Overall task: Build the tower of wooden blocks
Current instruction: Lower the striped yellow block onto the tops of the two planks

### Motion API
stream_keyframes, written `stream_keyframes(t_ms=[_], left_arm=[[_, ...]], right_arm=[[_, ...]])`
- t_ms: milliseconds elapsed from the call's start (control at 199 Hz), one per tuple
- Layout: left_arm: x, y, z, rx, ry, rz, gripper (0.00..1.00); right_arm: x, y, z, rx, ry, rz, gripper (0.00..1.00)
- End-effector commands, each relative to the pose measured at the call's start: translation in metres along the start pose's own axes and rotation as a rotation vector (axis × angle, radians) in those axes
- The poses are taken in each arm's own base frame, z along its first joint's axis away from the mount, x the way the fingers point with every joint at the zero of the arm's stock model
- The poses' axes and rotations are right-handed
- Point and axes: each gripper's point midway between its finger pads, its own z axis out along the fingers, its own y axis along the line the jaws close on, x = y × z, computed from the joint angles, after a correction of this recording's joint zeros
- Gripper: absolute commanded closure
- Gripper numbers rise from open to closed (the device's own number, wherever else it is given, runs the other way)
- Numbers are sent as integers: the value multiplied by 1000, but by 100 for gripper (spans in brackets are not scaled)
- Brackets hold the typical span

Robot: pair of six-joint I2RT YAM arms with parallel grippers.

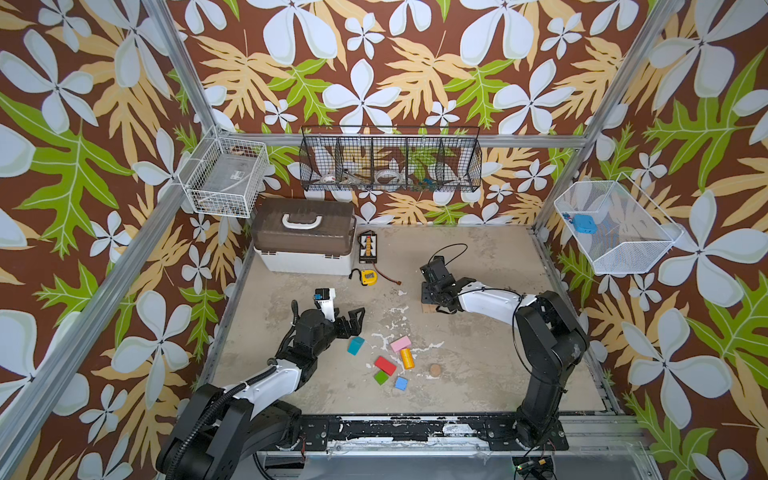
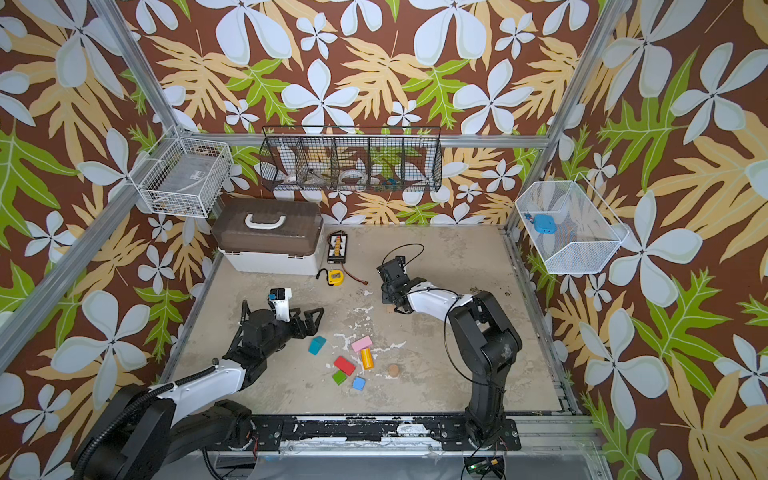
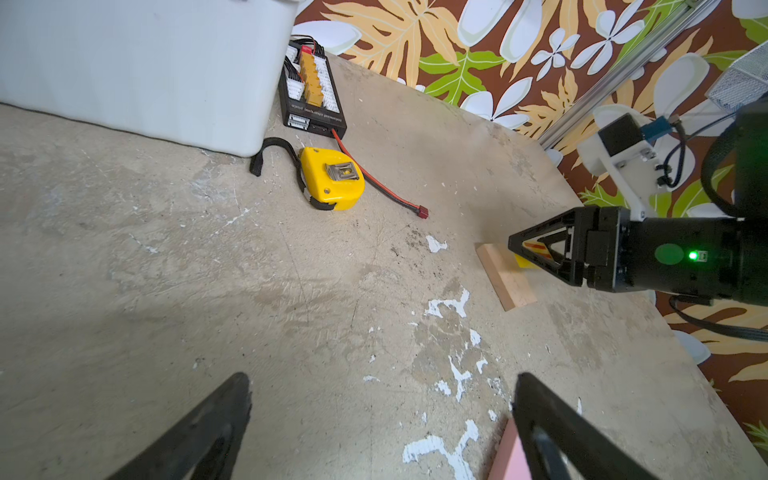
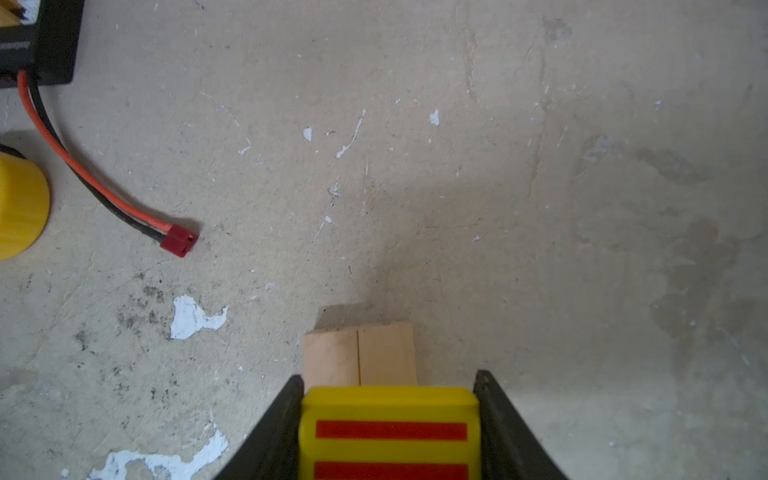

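My right gripper (image 4: 387,376) is shut on a yellow block with red stripes (image 4: 388,432). It holds the block over two plain wood planks (image 4: 359,353) lying side by side, the only part of the tower in view (image 1: 427,308); whether block and planks touch I cannot tell. Loose wood blocks lie in the front middle: teal (image 1: 355,345), pink (image 1: 400,344), orange cylinder (image 1: 407,358), red (image 1: 385,365), green (image 1: 380,377), blue (image 1: 401,383) and a wood disc (image 1: 435,370). My left gripper (image 3: 382,386) is open and empty, just behind the teal block, with the pink block (image 3: 509,457) by one finger.
A white box with a brown lid (image 1: 305,237) stands at the back left. Beside it lie a black charger board (image 1: 368,247), a yellow tape measure (image 1: 368,276) and a red-black cable (image 4: 83,178). Wire baskets hang on the walls.
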Motion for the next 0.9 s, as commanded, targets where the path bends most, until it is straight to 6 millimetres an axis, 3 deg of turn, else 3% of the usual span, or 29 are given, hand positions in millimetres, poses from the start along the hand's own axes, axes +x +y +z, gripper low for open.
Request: stream_keyframes(t_ms=[0,216,897], left_arm=[[-3,-1,1,-4,-8,17,0],[-2,-1,2,-6,-3,19,0],[0,-2,5,-11,13,25,0]], right_arm=[[-1,7,-1,-7,-1,-18,68],[-6,7,-5,23,-14,-38,60],[4,7,10,40,21,-69,58]])
